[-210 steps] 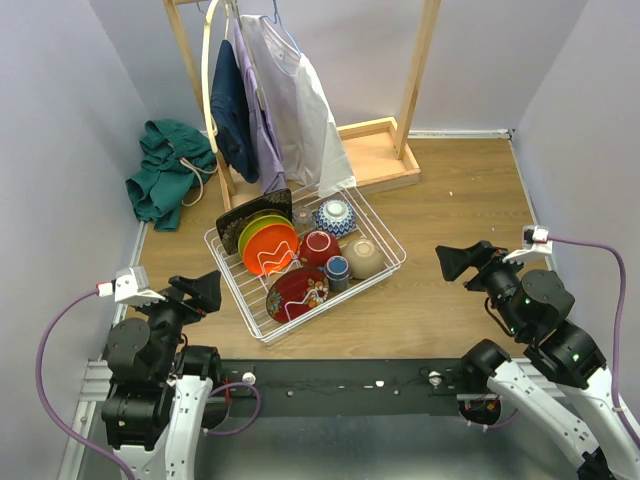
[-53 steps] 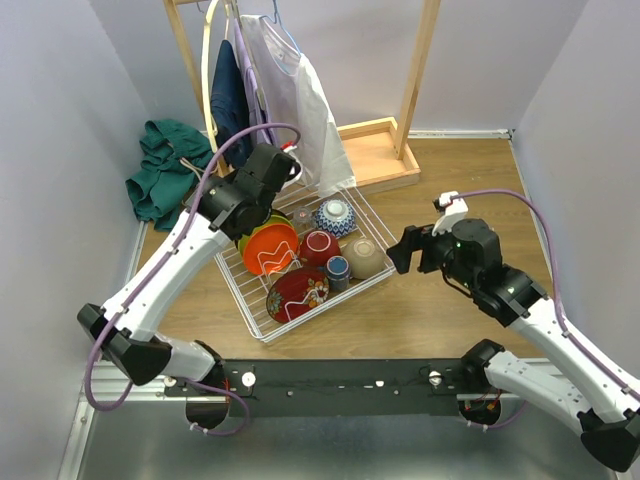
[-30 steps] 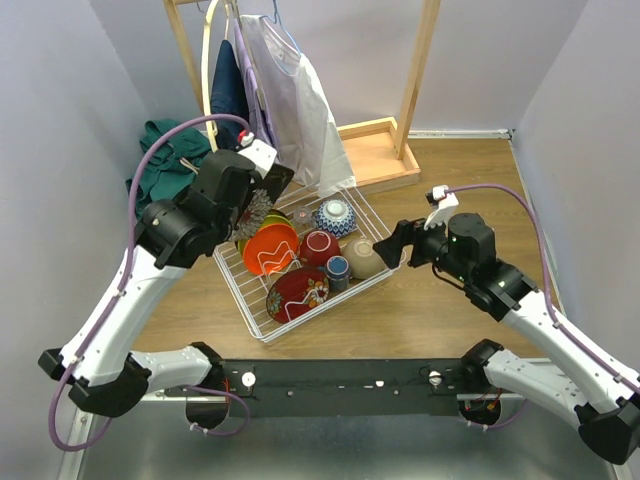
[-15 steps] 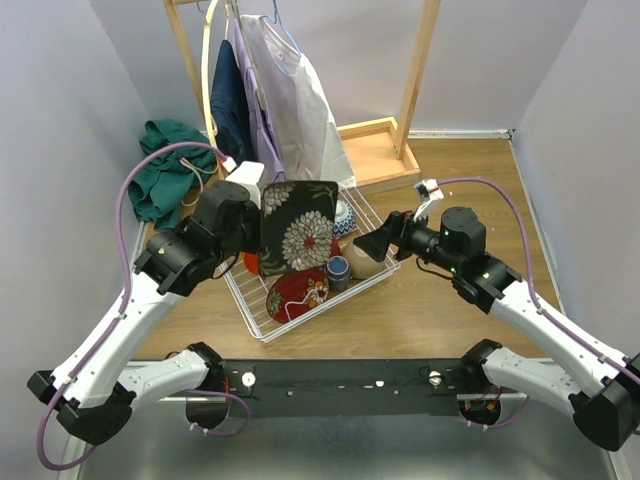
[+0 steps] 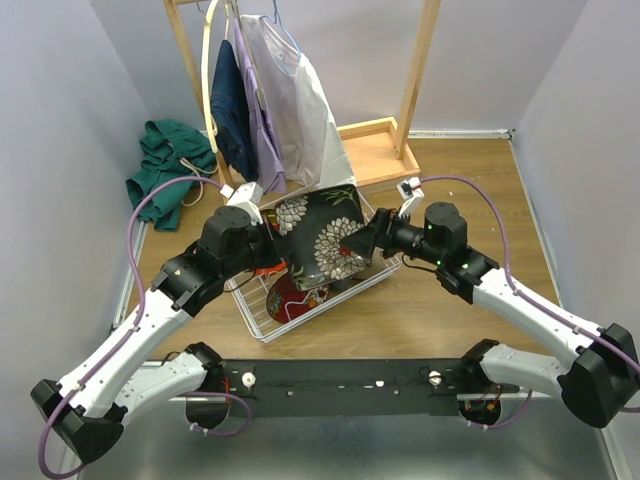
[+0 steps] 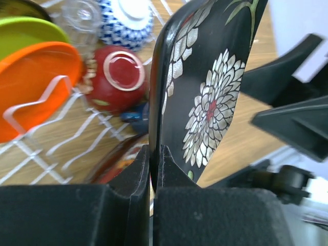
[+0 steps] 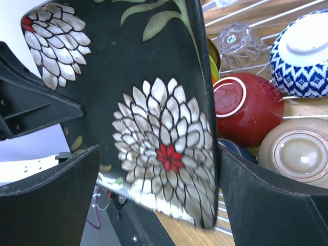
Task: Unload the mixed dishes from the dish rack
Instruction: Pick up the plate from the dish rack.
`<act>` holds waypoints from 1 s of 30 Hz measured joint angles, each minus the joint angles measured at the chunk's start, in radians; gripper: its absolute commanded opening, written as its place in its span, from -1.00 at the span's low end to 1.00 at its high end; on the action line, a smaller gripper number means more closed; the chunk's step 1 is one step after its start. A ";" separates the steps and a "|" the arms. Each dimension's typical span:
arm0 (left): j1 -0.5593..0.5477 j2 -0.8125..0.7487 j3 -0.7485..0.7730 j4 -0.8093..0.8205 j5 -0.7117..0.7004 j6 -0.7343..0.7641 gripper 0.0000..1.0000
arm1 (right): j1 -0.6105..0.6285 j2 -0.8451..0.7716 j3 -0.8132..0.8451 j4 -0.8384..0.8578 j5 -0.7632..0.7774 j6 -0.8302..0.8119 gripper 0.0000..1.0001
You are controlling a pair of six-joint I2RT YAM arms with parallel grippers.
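Mid-frame above the dish rack (image 5: 252, 318), left hand (image 6: 152, 164) clamped the black square plate (image 5: 322, 232) (flower face visible); right hand (image 7: 159, 154) was open, fingers (image 7: 46, 205) straddling it.

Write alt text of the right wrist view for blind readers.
A black square plate with white flowers is held up in the air between the fingers of the open right gripper. Behind it, a white wire rack holds a red bowl, tan bowl, blue-white bowl and clear glass.
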 measured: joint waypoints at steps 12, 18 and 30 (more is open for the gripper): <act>0.021 -0.011 -0.124 0.153 0.100 -0.139 -1.00 | -0.011 0.037 -0.016 0.024 -0.010 0.005 0.23; 0.045 -0.027 -0.147 0.164 0.124 -0.161 -1.00 | -0.026 0.045 -0.025 0.008 0.019 -0.009 -0.66; 0.142 -0.037 -0.203 0.219 0.178 -0.200 0.13 | -0.024 -0.003 -0.023 0.014 0.003 0.035 -0.99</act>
